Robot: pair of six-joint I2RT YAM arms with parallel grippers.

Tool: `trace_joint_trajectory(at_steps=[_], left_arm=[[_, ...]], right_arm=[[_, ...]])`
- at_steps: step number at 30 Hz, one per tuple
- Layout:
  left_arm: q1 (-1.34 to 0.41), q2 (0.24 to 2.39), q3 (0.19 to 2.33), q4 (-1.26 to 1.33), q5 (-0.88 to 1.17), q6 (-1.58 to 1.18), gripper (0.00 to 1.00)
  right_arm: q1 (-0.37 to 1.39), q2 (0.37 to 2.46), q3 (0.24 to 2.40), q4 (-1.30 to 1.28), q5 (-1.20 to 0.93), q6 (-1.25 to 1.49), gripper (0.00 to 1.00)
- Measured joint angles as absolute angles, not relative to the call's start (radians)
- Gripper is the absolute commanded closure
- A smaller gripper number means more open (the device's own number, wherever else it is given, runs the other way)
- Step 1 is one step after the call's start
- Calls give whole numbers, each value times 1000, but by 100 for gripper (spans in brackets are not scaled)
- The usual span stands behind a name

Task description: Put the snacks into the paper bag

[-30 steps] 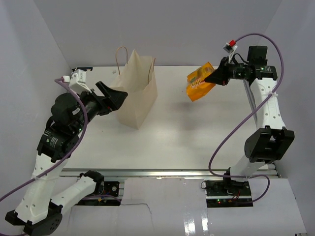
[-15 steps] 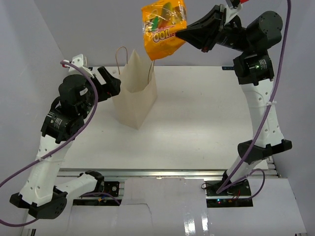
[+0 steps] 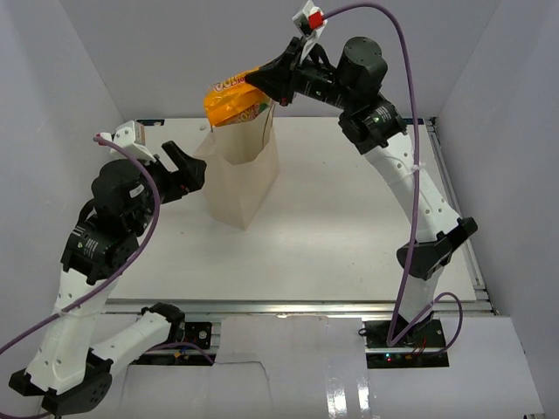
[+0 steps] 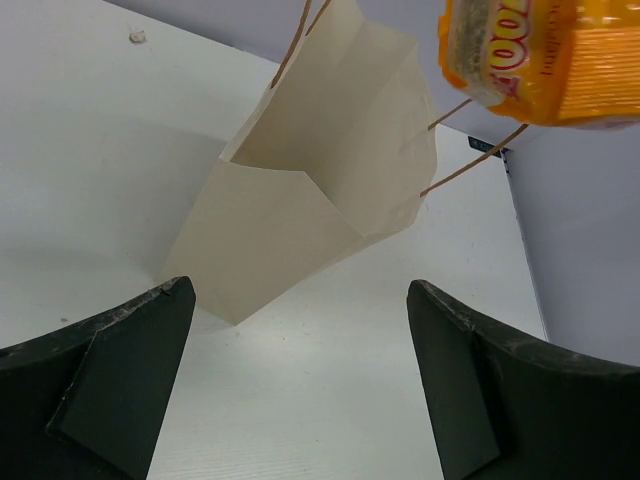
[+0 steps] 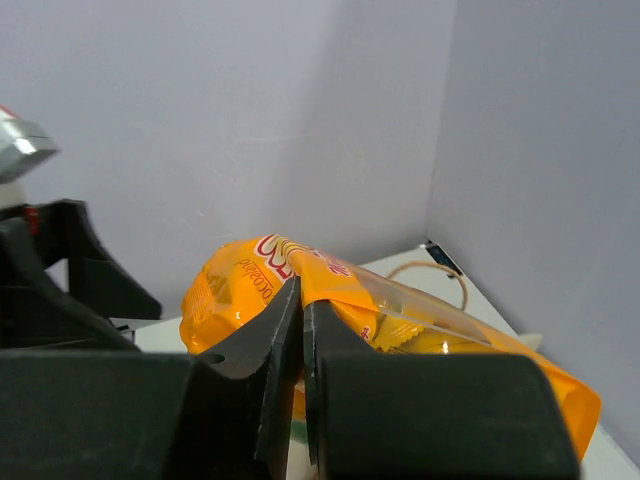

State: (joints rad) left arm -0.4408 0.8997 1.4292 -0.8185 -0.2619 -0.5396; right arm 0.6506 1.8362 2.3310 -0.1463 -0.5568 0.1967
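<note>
A: Status?
B: Right fingers point(image 3: 278, 78) are pinching the orange pack point(image 3: 232, 98) and holding it just above the mouth of the paper bag point(image 3: 246, 179), upper centre of the frame. Not released yet.
A: Left side?
B: Left fingers point(image 4: 120, 390) are spread and gripping nothing, left of the bag. The bag is standing upright on the tabletop point(image 3: 349, 218).
A: Remaining?
B: This drop. The other snacks aren't showing and the bag's interior is hidden, so I'm guessing they're inside.
</note>
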Motion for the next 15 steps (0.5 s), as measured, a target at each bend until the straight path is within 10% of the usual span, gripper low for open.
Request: trace_joint_trajectory(at_steps=[15], left_arm=[[-441, 849, 1353, -822, -262, -559, 2]], right_arm=[[670, 1833, 2181, -211, -418, 93, 92]])
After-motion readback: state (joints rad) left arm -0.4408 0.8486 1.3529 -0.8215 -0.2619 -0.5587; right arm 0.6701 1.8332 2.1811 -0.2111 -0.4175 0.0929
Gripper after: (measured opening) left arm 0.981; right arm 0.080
